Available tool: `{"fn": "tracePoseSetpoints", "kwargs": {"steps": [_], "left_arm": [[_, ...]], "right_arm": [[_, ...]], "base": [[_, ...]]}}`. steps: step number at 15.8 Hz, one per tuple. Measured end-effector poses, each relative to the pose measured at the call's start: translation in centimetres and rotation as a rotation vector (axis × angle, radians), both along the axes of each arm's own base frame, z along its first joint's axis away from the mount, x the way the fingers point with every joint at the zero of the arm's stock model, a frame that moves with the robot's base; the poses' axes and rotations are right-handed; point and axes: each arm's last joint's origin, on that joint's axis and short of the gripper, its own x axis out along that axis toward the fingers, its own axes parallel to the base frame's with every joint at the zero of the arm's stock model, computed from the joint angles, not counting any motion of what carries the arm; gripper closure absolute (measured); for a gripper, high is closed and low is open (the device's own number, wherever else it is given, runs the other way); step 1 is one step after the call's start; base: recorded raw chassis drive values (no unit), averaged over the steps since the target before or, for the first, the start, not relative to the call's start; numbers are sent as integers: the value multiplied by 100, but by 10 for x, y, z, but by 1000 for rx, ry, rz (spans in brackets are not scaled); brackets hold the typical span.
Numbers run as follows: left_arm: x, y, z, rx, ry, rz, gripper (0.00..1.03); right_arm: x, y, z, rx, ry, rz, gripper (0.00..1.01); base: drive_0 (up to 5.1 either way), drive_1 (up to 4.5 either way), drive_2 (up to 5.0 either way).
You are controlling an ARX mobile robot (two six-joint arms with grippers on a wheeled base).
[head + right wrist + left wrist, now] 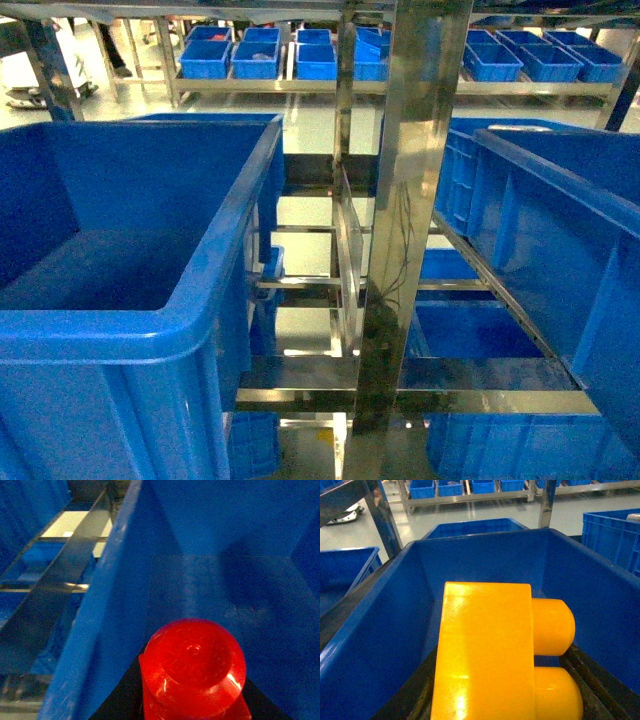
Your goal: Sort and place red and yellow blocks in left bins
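Yellow block is carried over a blue bin, the red block over another bin; both jaws are closed on the blocks. Both are judged light, rigid and glossy-slick, best gripped across flat sides.
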Motion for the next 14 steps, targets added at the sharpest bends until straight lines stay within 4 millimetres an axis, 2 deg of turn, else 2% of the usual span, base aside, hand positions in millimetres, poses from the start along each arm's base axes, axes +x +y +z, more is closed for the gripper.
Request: {"fn": "tracePoseSetpoints", "kwargs": {"steps": [1, 5, 6, 9, 12, 14], "left_arm": [[0, 0, 0, 0, 0, 0, 47], [0, 0, 0, 0, -1, 0, 47], [0, 0, 0, 0, -1, 0, 47], [0, 0, 0, 0, 0, 0, 47], [0, 0, 0, 0, 0, 0, 47], [0, 0, 0, 0, 0, 0, 47]], "right_arm": [[15, -1, -5, -11, 4, -18, 74], [54, 2, -7, -67, -18, -58, 74], [56, 2, -7, -72, -18, -63, 74], [94, 0, -20, -158, 32, -111, 74], [132, -12, -30, -231, 58, -206, 74], [147, -27, -50, -275, 131, -271, 74]], "base": [[0, 0, 0], [0, 0, 0], [0, 0, 0], [0, 0, 0], [0, 0, 0], [0, 0, 0]]}}
